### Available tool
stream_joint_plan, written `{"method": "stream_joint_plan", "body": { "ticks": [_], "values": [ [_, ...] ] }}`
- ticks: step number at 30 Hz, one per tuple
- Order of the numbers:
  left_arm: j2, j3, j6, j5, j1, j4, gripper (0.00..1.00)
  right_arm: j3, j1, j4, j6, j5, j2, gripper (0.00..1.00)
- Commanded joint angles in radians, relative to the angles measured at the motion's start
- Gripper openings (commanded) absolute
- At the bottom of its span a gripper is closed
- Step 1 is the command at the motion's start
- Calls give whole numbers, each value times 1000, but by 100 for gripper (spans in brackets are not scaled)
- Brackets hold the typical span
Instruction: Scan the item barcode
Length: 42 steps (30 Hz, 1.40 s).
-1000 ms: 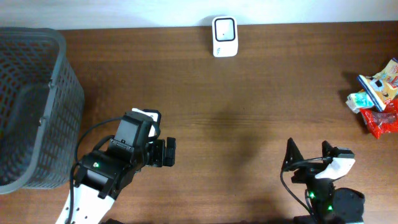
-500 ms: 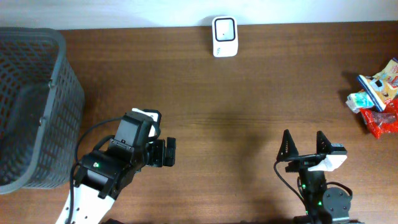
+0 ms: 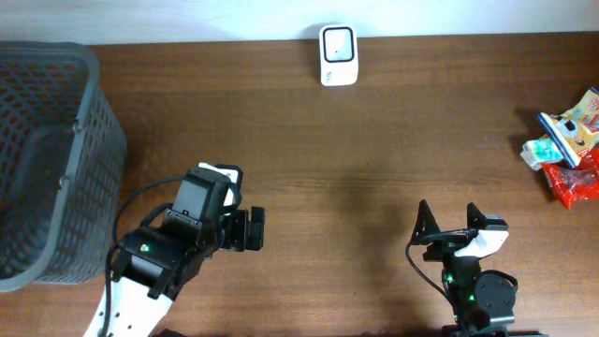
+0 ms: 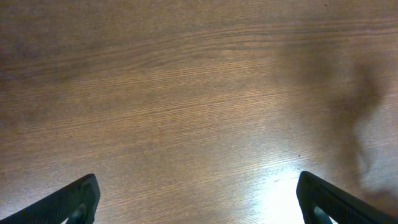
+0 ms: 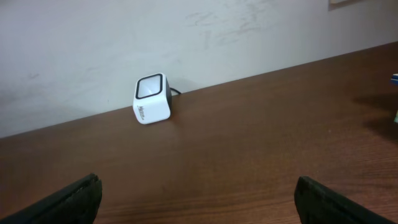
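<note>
A white barcode scanner (image 3: pixel 337 54) stands at the table's far edge, and it also shows in the right wrist view (image 5: pixel 152 99) against the wall. The items are a small heap of snack packets (image 3: pixel 569 145) at the right edge; no barcode is readable on them. My left gripper (image 3: pixel 255 229) hovers open over bare wood at the front left, and nothing lies between its fingertips (image 4: pixel 198 202). At the front right my right gripper (image 3: pixel 447 220) points toward the scanner, open and empty (image 5: pixel 198 202). Both grippers are far from the packets.
A dark grey mesh basket (image 3: pixel 89 122) fills the left end of the table, close beside the left arm. A light wall runs behind the table's far edge. Bare wood lies between the two arms and the scanner.
The right arm has shifted a little to the left, its open fingers now nearer the table's middle. The left arm has not moved.
</note>
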Motion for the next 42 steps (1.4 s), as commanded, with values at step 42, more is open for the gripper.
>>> {"method": "stream_joint_plan", "body": {
  "ticks": [42],
  "values": [
    [-166, -201, 343, -20, 65, 256, 99, -7, -3, -5, -6, 9, -11, 99]
  ]
}}
